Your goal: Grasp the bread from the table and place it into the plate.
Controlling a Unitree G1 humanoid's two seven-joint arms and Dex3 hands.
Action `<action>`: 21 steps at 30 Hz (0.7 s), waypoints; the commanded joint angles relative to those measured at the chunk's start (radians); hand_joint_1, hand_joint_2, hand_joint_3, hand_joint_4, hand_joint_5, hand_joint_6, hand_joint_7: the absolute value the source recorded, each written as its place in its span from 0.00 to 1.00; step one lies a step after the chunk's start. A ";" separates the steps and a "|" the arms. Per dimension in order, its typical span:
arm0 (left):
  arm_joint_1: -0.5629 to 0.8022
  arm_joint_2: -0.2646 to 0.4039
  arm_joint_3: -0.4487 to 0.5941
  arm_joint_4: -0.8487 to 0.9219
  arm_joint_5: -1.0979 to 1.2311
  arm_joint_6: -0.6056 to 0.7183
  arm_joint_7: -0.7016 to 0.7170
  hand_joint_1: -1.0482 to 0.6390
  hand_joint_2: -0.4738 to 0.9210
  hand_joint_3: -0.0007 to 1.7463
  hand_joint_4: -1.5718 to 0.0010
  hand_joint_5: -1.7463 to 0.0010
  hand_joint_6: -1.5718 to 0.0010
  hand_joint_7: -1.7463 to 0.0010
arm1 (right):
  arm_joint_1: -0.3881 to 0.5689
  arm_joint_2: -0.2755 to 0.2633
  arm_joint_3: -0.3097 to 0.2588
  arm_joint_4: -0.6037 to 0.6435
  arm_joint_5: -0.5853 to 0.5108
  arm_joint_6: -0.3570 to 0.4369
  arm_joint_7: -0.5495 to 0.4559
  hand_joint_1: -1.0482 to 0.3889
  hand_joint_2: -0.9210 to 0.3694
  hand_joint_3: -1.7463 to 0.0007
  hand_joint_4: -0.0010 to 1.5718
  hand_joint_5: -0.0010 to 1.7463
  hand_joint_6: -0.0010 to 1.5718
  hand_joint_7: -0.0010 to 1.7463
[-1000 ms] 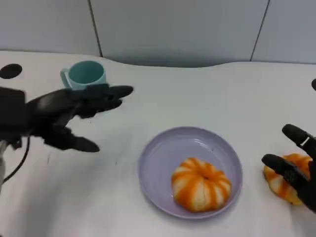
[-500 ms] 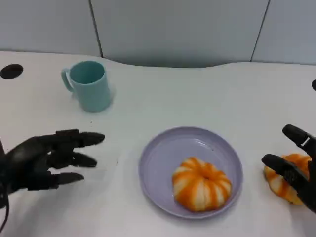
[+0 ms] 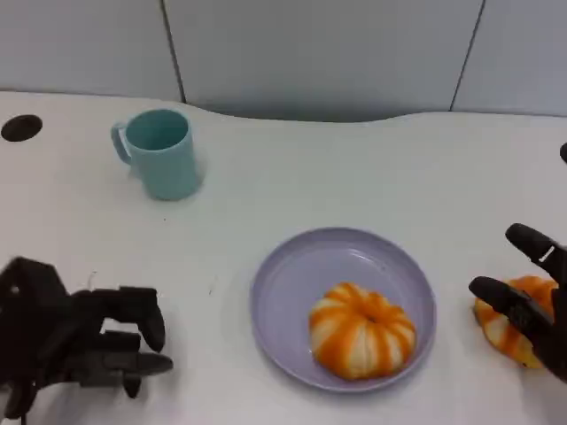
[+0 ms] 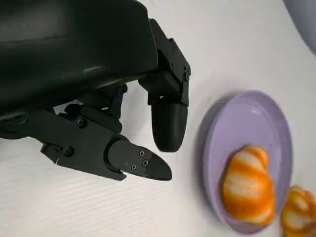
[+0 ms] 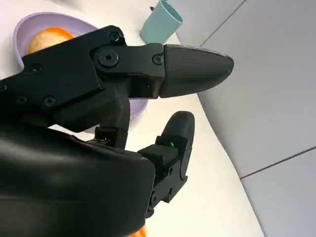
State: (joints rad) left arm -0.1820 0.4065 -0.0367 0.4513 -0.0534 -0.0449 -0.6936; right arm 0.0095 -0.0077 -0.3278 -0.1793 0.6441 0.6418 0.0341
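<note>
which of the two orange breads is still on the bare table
The bread at the table's right edge, right by the right hand, lies on the bare table. The other bread sits inside the purple plate.

Plate (image 3: 275,292) mid-desk, one bread (image 3: 361,330) near its middle. Cup (image 3: 159,152) far left, well apart. Open desk (image 3: 372,177) between plate and second bread (image 3: 507,329) at right edge.

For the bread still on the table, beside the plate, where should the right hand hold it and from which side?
Probably from above, fingers closing around the rounded sides of the bread. It is a low dome lying flat, and the right hand hovers over it already, open.
</note>
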 commanded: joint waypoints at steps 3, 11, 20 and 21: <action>-0.017 0.014 -0.024 0.052 0.061 0.030 0.053 0.32 0.93 0.02 0.53 0.00 0.58 0.00 | 0.000 -0.011 -0.003 -0.012 0.001 -0.009 0.005 0.53 0.00 0.73 0.20 0.73 0.20 0.56; -0.028 0.026 -0.073 0.030 0.157 0.053 0.122 0.39 0.97 0.03 0.54 0.00 0.62 0.00 | -0.005 -0.010 -0.003 -0.015 0.000 -0.004 -0.006 0.53 0.00 0.73 0.21 0.72 0.21 0.56; -0.043 0.035 -0.098 0.042 0.162 0.042 0.102 0.39 0.99 0.03 0.56 0.00 0.65 0.00 | -0.007 -0.028 -0.009 0.000 0.000 -0.012 0.025 0.53 0.00 0.72 0.20 0.72 0.20 0.55; -0.043 0.036 -0.100 0.040 0.165 0.044 0.104 0.39 0.99 0.03 0.56 0.00 0.65 0.00 | -0.007 -0.027 -0.012 0.001 0.003 -0.011 0.027 0.53 0.00 0.72 0.20 0.72 0.19 0.55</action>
State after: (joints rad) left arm -0.2393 0.4244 -0.1207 0.4667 0.0932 -0.0223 -0.5775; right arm 0.0081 -0.0171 -0.3272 -0.1783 0.6411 0.6416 0.0526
